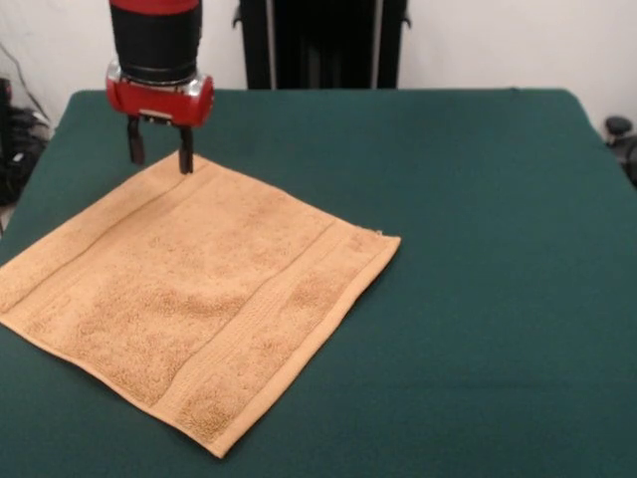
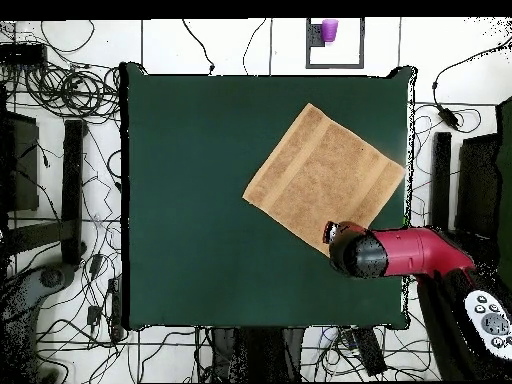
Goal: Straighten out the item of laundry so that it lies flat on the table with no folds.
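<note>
In the front view, the orange-tan fluffy terry-cloth towel (image 1: 194,299) lies spread on the left part of the dark green felt-topped bench (image 1: 478,249), turned like a diamond. It looks already flat, with no fold that I can see, and its paler woven bands run along two edges. The red and black gripper (image 1: 158,157) hangs over the far corner of the towel, its jaws apart and holding nothing, the tips a little above the cloth.

In the overhead view, the towel (image 2: 325,178) sits near one side edge of the bench (image 2: 200,200), and the gripper shows at the end of the arm.

I judge the towel to be light, soft and limp. It would slide little on felt, so a corner or woven band is the best place to pinch.
</note>
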